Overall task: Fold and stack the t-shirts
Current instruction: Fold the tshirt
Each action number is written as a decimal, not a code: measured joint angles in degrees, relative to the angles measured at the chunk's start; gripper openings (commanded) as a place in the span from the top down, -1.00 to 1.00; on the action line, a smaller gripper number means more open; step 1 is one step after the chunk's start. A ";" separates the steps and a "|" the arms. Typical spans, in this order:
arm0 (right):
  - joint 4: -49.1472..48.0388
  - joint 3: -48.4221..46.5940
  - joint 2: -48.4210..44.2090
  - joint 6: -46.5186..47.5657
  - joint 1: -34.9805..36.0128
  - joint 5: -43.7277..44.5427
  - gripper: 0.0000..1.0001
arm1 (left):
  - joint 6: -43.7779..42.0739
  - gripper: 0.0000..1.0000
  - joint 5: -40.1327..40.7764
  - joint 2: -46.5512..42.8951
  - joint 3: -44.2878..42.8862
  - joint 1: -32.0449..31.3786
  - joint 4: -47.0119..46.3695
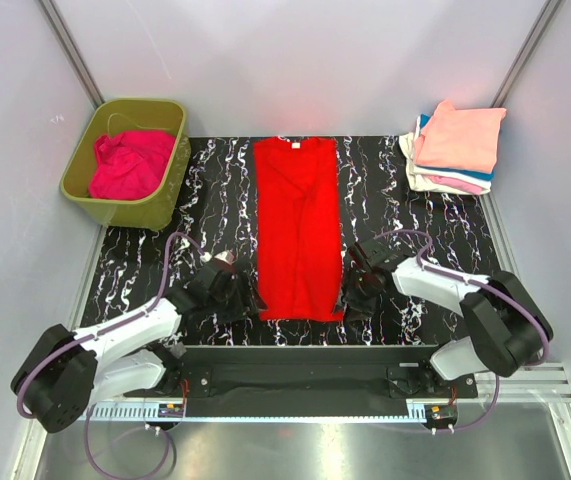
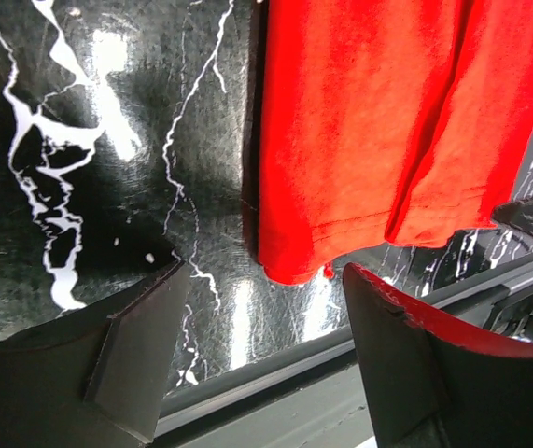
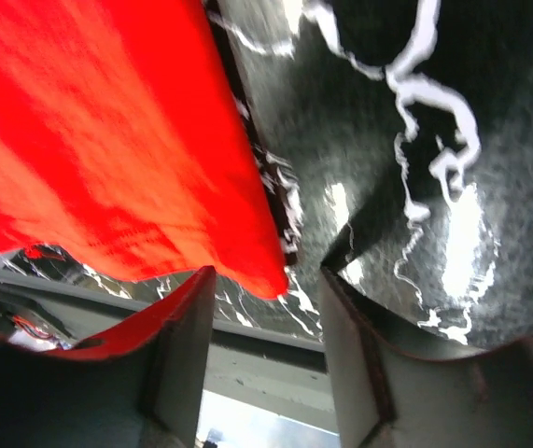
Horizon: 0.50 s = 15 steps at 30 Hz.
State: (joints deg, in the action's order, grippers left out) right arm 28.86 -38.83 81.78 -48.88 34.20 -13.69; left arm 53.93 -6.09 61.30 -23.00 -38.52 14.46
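A bright red t-shirt (image 1: 298, 225) lies flat on the black marbled mat, folded lengthwise into a long strip, collar at the far end. My left gripper (image 1: 249, 299) is open and empty just left of its near left corner (image 2: 289, 266). My right gripper (image 1: 350, 297) is open and empty just right of its near right corner (image 3: 264, 276). A magenta-pink shirt (image 1: 130, 163) lies bunched in the olive-green tub (image 1: 163, 210). A stack of folded shirts (image 1: 455, 148), peach on top over white, pink and blue, sits at the far right.
The black marbled mat (image 1: 405, 220) covers the table. Its near edge and a metal rail (image 2: 294, 373) run just below both grippers. Grey walls enclose the back and both sides.
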 measured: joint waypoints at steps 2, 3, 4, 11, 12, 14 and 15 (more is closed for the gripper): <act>-0.09 -1.07 1.38 0.09 0.00 0.61 0.13 | 0.39 -0.47 -0.13 0.00 0.28 -0.07 -0.85; -0.17 -1.36 1.73 0.13 0.00 0.74 0.23 | 0.48 -0.46 -0.15 0.00 0.37 -0.09 -1.07; -0.28 -1.53 1.95 0.22 0.00 0.79 0.51 | 0.68 -0.45 -0.20 0.00 0.55 -0.22 -1.46; -0.31 -1.57 1.99 0.24 0.02 1.05 0.89 | 2.71 -0.22 -0.35 1.95 0.92 -1.86 -3.93; -0.31 -1.57 1.99 0.26 0.02 1.05 0.91 | 2.99 -0.17 -0.44 2.40 0.92 -2.08 -4.46; -0.31 -1.57 1.99 0.26 0.02 1.05 0.95 | 3.30 -0.12 -0.57 3.10 0.92 -2.43 -5.29; -0.31 -1.57 1.99 0.26 0.02 1.05 0.97 | 3.39 0.02 -0.63 3.34 0.92 -2.51 -5.57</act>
State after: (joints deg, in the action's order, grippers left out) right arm 28.56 -40.40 83.77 -48.62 34.22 -12.64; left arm 57.32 -6.72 64.64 -22.09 -41.04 8.88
